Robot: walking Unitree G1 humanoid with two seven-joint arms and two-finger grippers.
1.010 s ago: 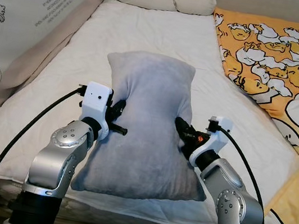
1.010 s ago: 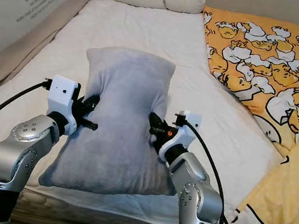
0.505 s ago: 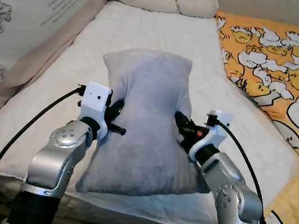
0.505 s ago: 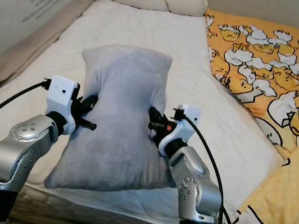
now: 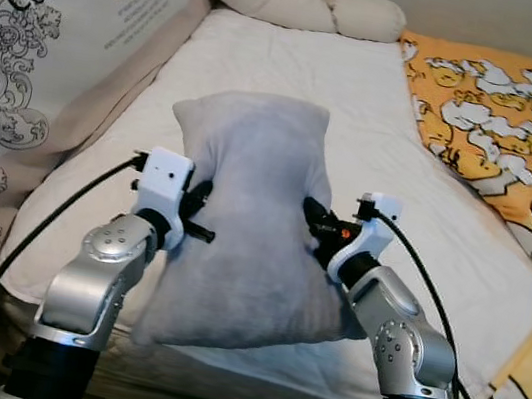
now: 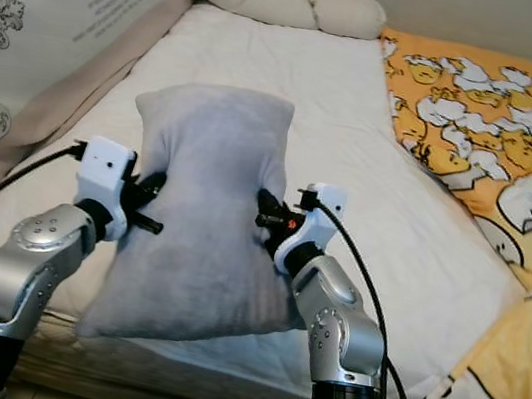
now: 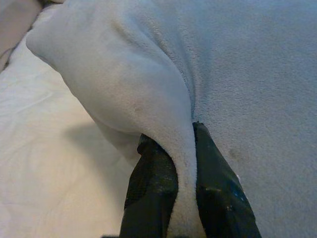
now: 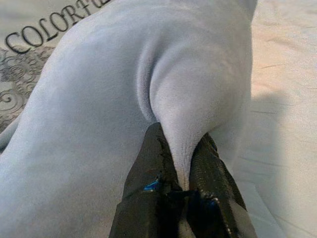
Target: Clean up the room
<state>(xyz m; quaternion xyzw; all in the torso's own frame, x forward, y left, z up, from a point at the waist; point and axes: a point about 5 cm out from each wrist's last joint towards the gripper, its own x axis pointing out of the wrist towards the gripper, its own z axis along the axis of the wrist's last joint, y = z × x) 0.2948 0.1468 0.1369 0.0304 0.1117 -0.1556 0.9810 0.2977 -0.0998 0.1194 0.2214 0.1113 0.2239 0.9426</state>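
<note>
In the left eye view, a plump grey pillow (image 5: 249, 212) of soft, velvety fabric is held up over the near edge of the white mattress (image 5: 296, 73), its long side running near to far and its near end sagging below the arms. The left gripper (image 5: 197, 211) bites into its left side and the right gripper (image 5: 313, 222) into its right side, so the middle is cinched in. An orange duck-print blanket (image 5: 505, 126) lies on the right, a printed fabric panel (image 5: 59, 35) stands on the left, and a cream bolster (image 5: 297, 4) lies at the far end.

In the left wrist view, the fingers (image 7: 153, 183) pinch a fold of pillow edge.

In the right wrist view, the fingers (image 8: 148, 183) are pressed on a similar ridge.
</note>
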